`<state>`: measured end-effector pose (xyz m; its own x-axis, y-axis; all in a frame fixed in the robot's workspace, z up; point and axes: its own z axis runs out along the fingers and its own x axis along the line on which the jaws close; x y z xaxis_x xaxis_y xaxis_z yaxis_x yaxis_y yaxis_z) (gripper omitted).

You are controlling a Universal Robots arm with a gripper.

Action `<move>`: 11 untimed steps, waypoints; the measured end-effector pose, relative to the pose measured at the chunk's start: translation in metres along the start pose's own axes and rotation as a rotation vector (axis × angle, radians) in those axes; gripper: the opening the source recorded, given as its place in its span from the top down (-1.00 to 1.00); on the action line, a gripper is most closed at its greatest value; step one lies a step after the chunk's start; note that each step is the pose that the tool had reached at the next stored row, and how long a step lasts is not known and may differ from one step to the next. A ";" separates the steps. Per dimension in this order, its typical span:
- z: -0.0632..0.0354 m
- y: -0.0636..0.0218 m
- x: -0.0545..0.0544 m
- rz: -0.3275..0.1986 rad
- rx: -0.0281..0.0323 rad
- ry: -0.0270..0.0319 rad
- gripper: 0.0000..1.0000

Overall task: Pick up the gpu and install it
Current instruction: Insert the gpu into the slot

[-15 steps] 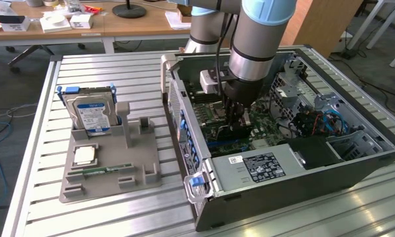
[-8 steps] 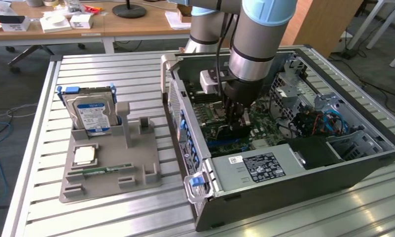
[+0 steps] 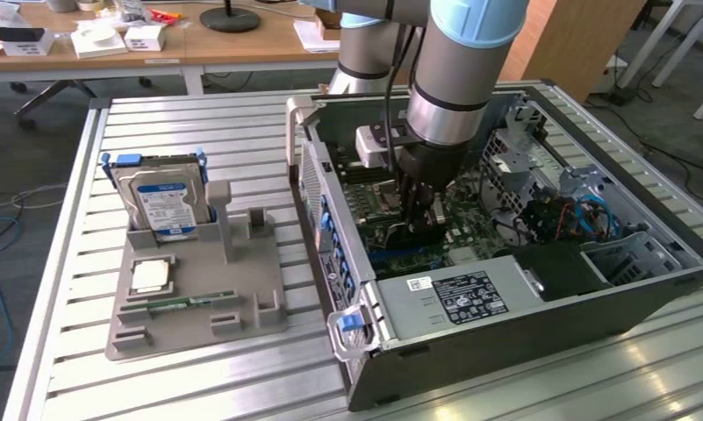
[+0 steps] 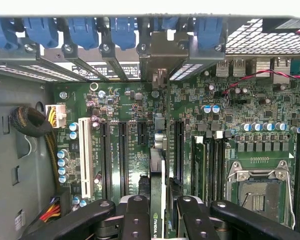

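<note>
The arm is reaching down into the open computer case (image 3: 327, 189), and its gripper (image 3: 419, 210) is pinching the gpu (image 4: 162, 200) edge-on between its two black fingers (image 4: 137, 220). From the wrist view the card is hanging as a thin blade, its green-marked edge running up toward the motherboard (image 4: 199, 110), with its metal bracket end reaching the slot covers under the blue latches (image 4: 122, 31) at the case's rear wall. It is sitting just over the board between the long black expansion slots (image 4: 122, 155), though I cannot tell whether its edge is already touching one.

What is worrying me from here is alignment. The card is looking slightly off the line of the slot nearest it; if it is pressed down askew, I'd judge its contact edge could be landing on the board or on the small capacitors (image 4: 65, 162) instead of in the slot. The bracket could also be catching on the rear frame, tilting the card in the grip.

Around it, things are crowding in: a sleeved cable bundle (image 4: 32, 125) on one side, the empty processor socket (image 4: 257, 192) on the other. Outside the case, on the exterior view's left, a grey holder (image 3: 199, 298) is carrying a hard drive (image 3: 161, 200) upright and a RAM stick (image 3: 193, 303) lying flat, well apart from the work.
</note>
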<state>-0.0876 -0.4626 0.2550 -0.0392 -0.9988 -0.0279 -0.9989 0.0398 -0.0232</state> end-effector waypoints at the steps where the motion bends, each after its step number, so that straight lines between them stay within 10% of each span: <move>1: 0.0000 0.0000 0.000 0.000 0.0000 0.0000 0.49; 11: 0.0008 0.0000 0.000 0.000 0.0000 0.0000 0.49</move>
<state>-0.0876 -0.4627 0.2542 -0.0392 -0.9988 -0.0279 -0.9989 0.0398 -0.0232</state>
